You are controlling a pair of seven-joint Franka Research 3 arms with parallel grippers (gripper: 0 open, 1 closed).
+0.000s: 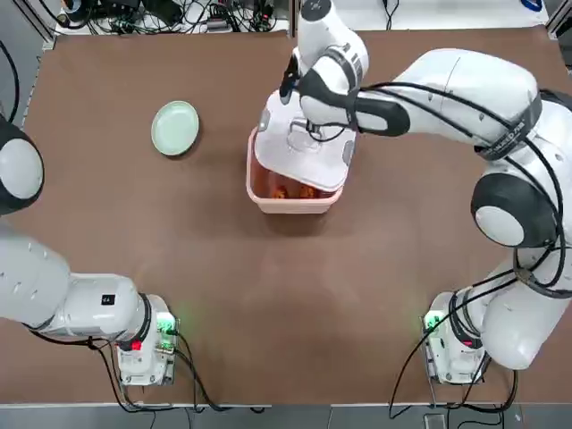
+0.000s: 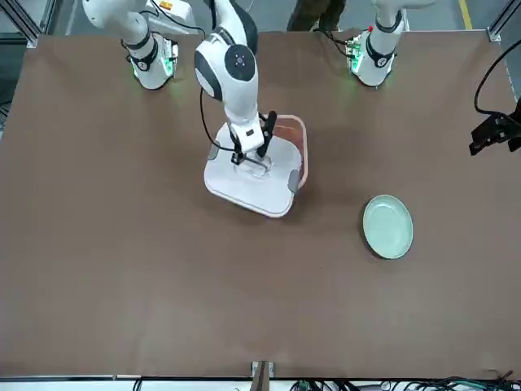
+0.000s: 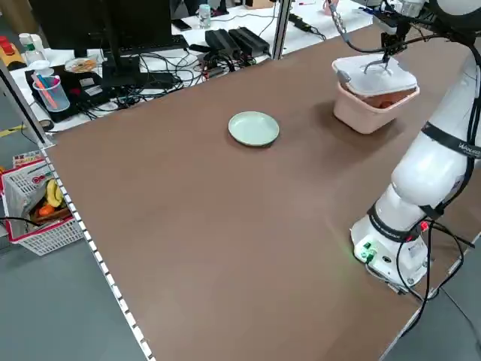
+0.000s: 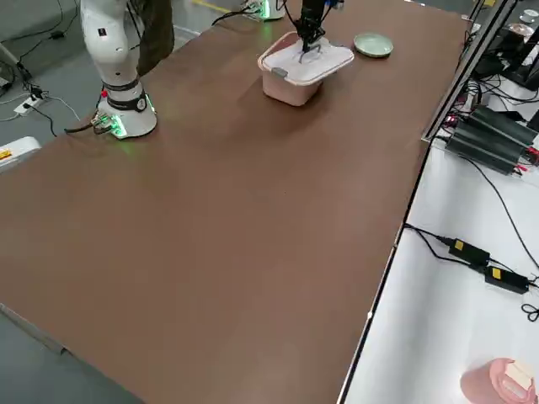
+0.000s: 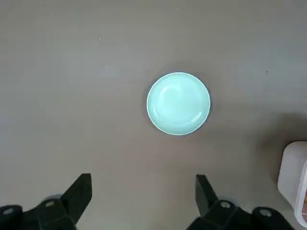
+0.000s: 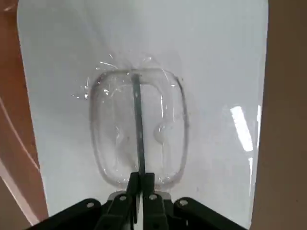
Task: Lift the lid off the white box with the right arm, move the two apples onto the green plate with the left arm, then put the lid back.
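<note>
R pincer point(image 6: 142, 179) clamped shut on lid's loop handle point(image 6: 139, 124) – prob light, stiff, slick; best gripped mid-loop tbh. L pincer point(image 5: 144, 199) wide open, nothing held, off by the plate point(image 5: 178, 103).

The lid point(image 6: 216, 115) looks like smooth white plastic with a glossy face; bright glare streaks lie across it. Its loop handle point(image 6: 137, 120) has the dull grey look of metal, and clear, wrinkled, shiny film sits on the lid around it. Beneath the lid, the white box point(image 3: 363, 114) is smooth, pale pink plastic. Beside the box, the green plate point(image 5: 178, 103) is smooth and glossy, with a highlight on its inner face. Under the box, the bench point(image 1: 268, 331) has an even, smooth brown surface. Above the lid, the right arm point(image 1: 447, 85) wears a smooth white shell.
</note>
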